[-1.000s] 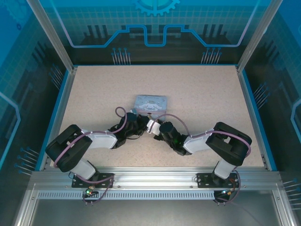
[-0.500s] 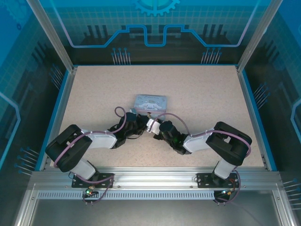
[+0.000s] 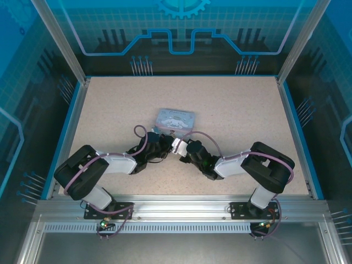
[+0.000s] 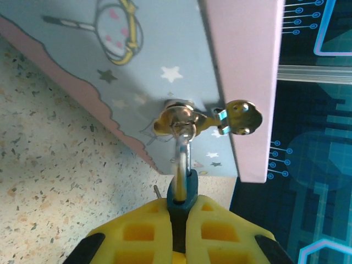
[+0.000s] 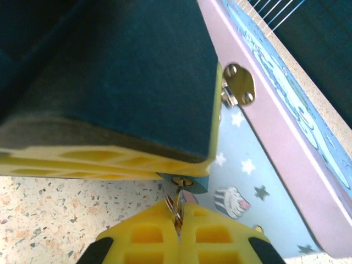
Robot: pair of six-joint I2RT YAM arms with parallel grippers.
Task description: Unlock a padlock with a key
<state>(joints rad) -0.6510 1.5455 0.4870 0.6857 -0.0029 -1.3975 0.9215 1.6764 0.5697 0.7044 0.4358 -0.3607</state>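
Observation:
The dark teal padlock (image 4: 182, 192) hangs by its thin shackle from the brass hasp (image 4: 179, 118) on the front of the pale blue tin (image 3: 176, 119). My left gripper (image 4: 181, 212) is shut on the padlock body, its yellow fingers (image 4: 140, 231) pressed on both sides. In the right wrist view the padlock's underside (image 5: 184, 182) peeks out below the left gripper's finger (image 5: 110, 159). The thin silvery key (image 5: 178, 206) is pinched in my right gripper (image 5: 179, 220) with its tip in the brass keyhole. From the top camera both grippers meet just in front of the tin, left gripper (image 3: 164, 142), right gripper (image 3: 177, 144).
The tin with its pink lid edge (image 4: 247, 82) and side hinge (image 5: 238, 85) stands mid-table on the speckled table top (image 3: 231, 110). Blue rails and dark patterned walls bound the table. Open table lies left, right and behind the tin.
Both grippers have stayed in place, and the tin looks nudged a little away. The hold on the padlock is unchanged, and the right gripper has closed on the key.

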